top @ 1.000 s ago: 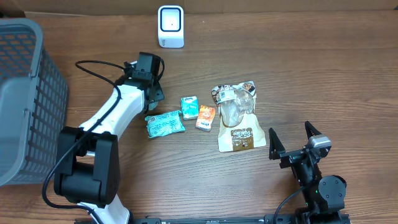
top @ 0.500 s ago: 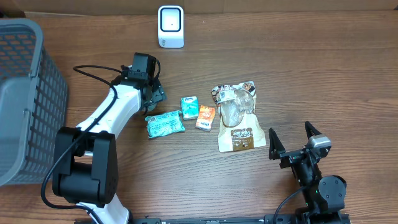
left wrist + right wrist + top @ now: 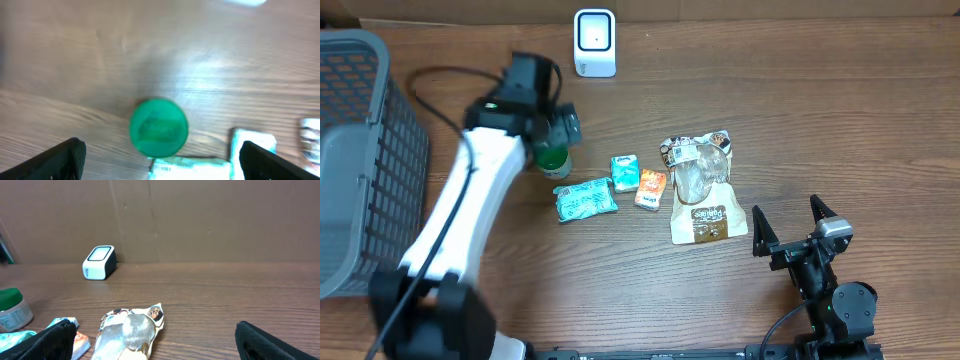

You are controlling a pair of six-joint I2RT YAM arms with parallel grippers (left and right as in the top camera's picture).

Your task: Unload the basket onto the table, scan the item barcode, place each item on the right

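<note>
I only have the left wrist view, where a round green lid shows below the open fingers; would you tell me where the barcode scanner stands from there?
Observer: The small white box scanner stands at the far edge of the table, beyond the green-lidded jar and apart from it.
Operator: Thank you. Is the jar upright?
Observer: Yes, the right wrist view shows it standing on its base, lid up.
Operator: And where is the other arm?
Observer: The right gripper is open and empty near the table's near edge, away from every item.
</note>
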